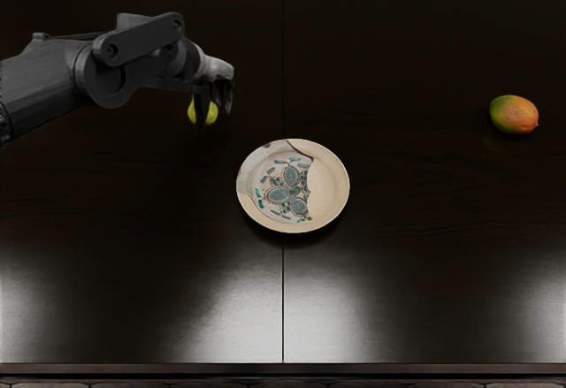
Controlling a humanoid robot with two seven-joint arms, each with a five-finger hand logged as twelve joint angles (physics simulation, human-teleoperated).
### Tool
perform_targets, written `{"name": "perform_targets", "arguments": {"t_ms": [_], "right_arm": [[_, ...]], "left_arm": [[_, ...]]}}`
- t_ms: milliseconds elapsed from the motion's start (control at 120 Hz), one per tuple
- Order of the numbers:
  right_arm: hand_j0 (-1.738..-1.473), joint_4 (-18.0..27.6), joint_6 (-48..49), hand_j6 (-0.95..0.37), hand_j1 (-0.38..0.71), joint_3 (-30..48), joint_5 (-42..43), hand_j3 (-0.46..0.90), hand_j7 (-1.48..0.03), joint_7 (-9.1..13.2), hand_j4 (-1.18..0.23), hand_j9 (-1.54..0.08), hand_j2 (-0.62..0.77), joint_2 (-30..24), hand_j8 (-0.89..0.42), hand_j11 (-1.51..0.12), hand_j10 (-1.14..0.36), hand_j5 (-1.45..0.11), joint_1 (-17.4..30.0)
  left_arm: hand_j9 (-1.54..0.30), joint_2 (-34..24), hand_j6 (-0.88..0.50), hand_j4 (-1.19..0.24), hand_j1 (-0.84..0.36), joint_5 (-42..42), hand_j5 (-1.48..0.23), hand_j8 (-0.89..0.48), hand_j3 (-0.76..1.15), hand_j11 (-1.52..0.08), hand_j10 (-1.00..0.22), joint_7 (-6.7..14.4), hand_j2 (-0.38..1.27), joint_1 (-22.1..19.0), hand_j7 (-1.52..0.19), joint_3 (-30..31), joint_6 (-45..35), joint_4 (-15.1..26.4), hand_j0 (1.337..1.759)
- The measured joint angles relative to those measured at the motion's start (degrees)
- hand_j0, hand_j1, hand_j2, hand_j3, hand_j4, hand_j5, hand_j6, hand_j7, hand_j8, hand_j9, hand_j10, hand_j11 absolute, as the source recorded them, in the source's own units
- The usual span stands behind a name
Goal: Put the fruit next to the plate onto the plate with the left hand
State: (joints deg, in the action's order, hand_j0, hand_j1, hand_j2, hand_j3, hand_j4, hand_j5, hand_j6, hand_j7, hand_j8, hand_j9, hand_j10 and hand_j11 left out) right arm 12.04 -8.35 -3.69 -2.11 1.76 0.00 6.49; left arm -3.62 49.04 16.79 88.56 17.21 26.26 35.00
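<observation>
Since the left hand [212, 87] is wrapped round the little fruit [202, 114] near the plate [336, 176], it's probably light, firm, kinda slick. Round-the-middle grip looks safest.

Cream plate [332, 185] (blue-green ovals), yellow-green fruit [210, 114], orange-green mango [514, 114].

Glossy dark table [424, 273], matt ceramic-looking plate [337, 174], smooth-skinned fruit [209, 115] and mango [514, 114], dull grey left hand [210, 80].
</observation>
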Motion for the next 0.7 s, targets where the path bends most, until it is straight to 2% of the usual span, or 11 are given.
{"name": "perform_targets", "arguments": {"t_ms": [83, 292, 600, 700], "right_arm": [[-1.658, 0.00, 0.00, -0.03, -0.31, 0.01, 0.00, 0.00, -0.04, 0.00, -0.03, -0.04, -0.01, 0.00, -0.03, -0.04, -0.03, -0.04, 0.01], [-1.658, 0.00, 0.00, -0.03, -0.31, 0.04, 0.00, 0.00, -0.04, 0.00, -0.03, -0.04, -0.01, 0.00, -0.03, -0.04, -0.03, -0.04, 0.19], [-1.658, 0.00, 0.00, -0.03, -0.31, 0.08, -0.05, 0.00, -0.04, 0.03, -0.03, -0.04, -0.01, 0.00, -0.03, -0.04, -0.03, -0.04, 0.36], [-1.658, -0.01, 0.00, -0.03, -0.31, 0.08, -0.07, 0.00, -0.04, 0.03, -0.03, -0.04, -0.01, 0.00, -0.03, -0.04, -0.03, -0.04, 0.37]], "left_arm": [[-0.92, 0.44, -0.54, -0.68, -0.31, -2.18, -0.95, -0.48, 0.00, -0.92, -0.59, 0.20, 0.34, 1.06, -0.93, -0.31, 0.14, 0.98, 1.655], [-0.92, 3.58, -0.56, -0.66, -0.34, -5.21, -0.97, -0.46, 0.00, -0.92, -0.60, 0.47, 0.42, 2.81, -0.93, -0.89, 0.70, 2.14, 1.657], [-0.91, 3.61, -0.59, -0.67, -0.30, -7.12, -0.97, -0.50, 0.00, -0.93, -0.64, 0.86, 0.41, 1.37, -0.93, -1.02, 1.53, 2.38, 1.655], [-0.91, 3.61, -0.60, -0.66, -0.31, -6.44, -0.97, -0.51, 0.00, -0.93, -0.64, -0.14, 0.43, 3.00, -0.93, -0.95, 1.61, 4.06, 1.656]]}}
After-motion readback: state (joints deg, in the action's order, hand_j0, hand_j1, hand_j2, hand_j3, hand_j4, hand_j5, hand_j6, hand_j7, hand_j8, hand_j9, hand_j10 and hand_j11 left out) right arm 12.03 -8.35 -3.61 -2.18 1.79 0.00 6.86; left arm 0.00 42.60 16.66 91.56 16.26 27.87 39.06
